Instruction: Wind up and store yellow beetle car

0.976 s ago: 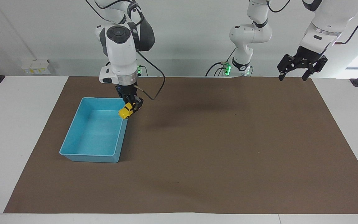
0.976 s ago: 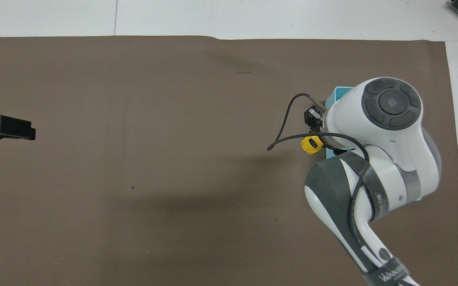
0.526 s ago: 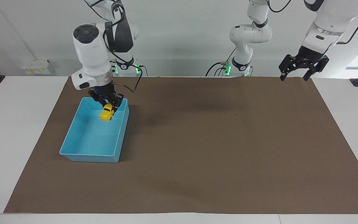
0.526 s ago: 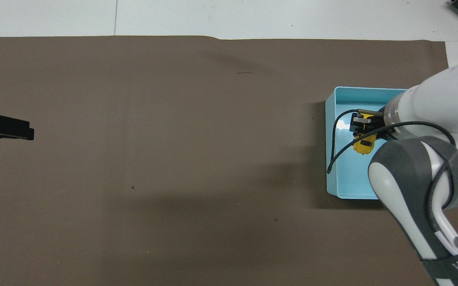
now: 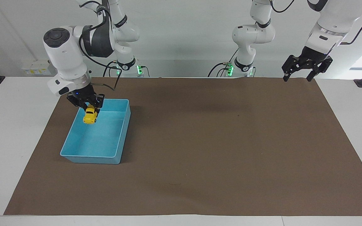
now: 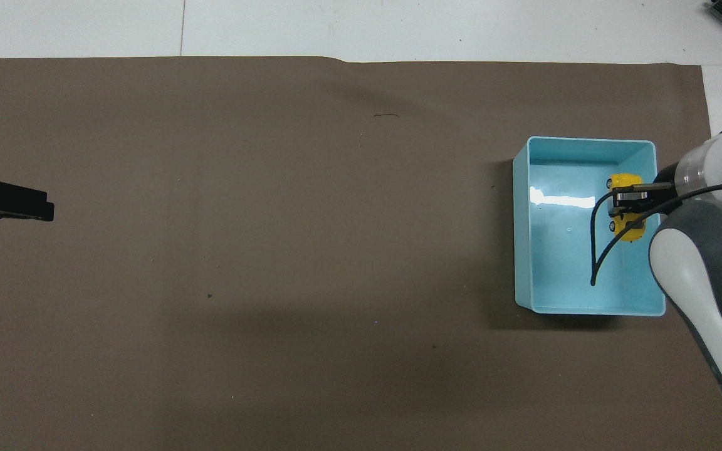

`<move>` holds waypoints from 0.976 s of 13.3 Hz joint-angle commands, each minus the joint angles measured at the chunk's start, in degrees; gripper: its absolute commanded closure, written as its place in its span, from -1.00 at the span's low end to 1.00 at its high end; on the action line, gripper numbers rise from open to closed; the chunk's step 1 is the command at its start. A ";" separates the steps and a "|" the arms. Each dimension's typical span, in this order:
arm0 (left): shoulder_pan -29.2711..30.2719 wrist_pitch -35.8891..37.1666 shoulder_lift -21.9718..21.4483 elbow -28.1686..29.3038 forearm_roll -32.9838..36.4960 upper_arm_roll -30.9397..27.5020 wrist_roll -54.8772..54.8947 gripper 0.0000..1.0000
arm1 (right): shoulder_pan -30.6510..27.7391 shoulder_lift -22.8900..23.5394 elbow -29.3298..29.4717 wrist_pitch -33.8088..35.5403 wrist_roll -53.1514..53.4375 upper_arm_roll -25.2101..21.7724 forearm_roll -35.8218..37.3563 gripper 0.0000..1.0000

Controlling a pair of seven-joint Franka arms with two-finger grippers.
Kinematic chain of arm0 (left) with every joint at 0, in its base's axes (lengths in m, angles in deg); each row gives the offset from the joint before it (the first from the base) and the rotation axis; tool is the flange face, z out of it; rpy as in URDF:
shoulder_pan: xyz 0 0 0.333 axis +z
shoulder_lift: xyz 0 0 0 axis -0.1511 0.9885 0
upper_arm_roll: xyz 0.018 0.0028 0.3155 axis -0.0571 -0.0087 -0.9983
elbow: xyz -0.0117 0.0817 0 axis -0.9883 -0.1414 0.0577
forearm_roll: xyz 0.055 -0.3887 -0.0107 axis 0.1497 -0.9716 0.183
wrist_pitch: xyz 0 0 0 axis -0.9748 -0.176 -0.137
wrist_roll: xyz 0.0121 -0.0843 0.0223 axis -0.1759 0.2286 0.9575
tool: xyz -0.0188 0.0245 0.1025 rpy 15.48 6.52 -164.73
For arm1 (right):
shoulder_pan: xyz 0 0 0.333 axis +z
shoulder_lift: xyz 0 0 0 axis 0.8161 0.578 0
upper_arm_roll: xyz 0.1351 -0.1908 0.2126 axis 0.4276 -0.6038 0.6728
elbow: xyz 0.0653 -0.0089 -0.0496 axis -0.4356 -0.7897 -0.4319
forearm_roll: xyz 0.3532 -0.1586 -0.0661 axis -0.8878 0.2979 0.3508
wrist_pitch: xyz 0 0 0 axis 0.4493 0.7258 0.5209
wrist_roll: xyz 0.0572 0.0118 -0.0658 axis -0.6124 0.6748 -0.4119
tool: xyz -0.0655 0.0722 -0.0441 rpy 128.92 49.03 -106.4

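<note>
Right gripper [image 5: 88,106] is clenched on your yellow beetle car [image 5: 90,115], hanging over the blue bin [image 5: 74,157] at the right arm's end of the brown mat [image 5: 218,150]. Left gripper [image 5: 296,75] waits spread, raised over the mat's corner. You'll find no readable writing; the overhead view crops both arms.

yellow beetle car [image 5: 90,115] carried over blue bin [image 5: 74,158]

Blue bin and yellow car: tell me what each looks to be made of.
Blue bin: probably moulded plastic with a glossy finish; thin even walls, rounded corners and a bright streak of reflected light on its floor in the overhead view.
Yellow beetle car, held over the bin in the right hand: smooth, shiny, evenly coloured shell; painted metal or hard plastic, the look does not settle which.
</note>
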 commanded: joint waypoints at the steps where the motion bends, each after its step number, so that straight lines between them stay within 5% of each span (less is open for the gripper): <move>1: 0.75 0.99 -0.29 -0.16 -0.25 0.37 1.09 -1.00 | -1.45 -2.51 -5.15 -3.74 -1.91 0.27 -2.20 1.00; 13: 0.84 1.08 -0.29 -0.16 -0.25 0.37 1.01 -1.00 | -2.78 -0.23 -20.87 -26.14 -4.55 0.27 -3.35 1.00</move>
